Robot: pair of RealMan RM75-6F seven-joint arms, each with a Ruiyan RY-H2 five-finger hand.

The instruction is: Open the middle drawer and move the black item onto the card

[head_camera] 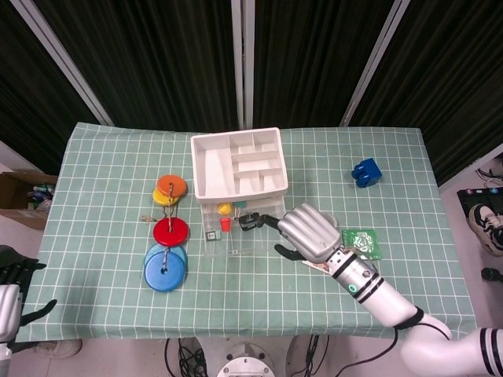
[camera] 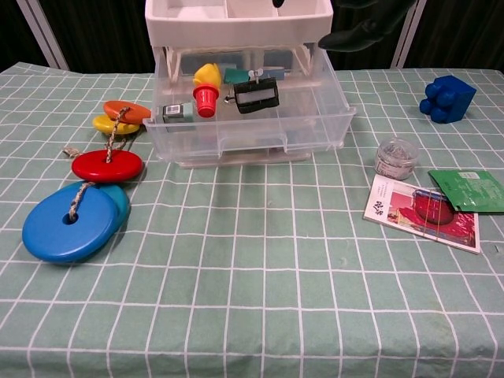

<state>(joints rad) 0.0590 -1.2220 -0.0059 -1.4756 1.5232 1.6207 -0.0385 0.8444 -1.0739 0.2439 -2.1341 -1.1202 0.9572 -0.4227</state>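
Hovering over the open middle drawer (camera: 252,130), the right hand (head_camera: 310,234) has its fingers spread and holds nothing. The black item (camera: 257,94) lies inside the drawer, toward its right side, beside a red and yellow piece (camera: 206,88). The card (camera: 424,213) rests on the table (camera: 252,299) toward its right edge, well apart from the drawer. The left hand (head_camera: 14,275) sits at the table's left front corner; its fingers are spread open and hold nothing.

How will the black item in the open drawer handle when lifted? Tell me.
The black item looks like a small rigid clip with a thin wire handle, so probably light and stiff. It leans among small toys in the clear drawer, so it may tip or snag when pinched.
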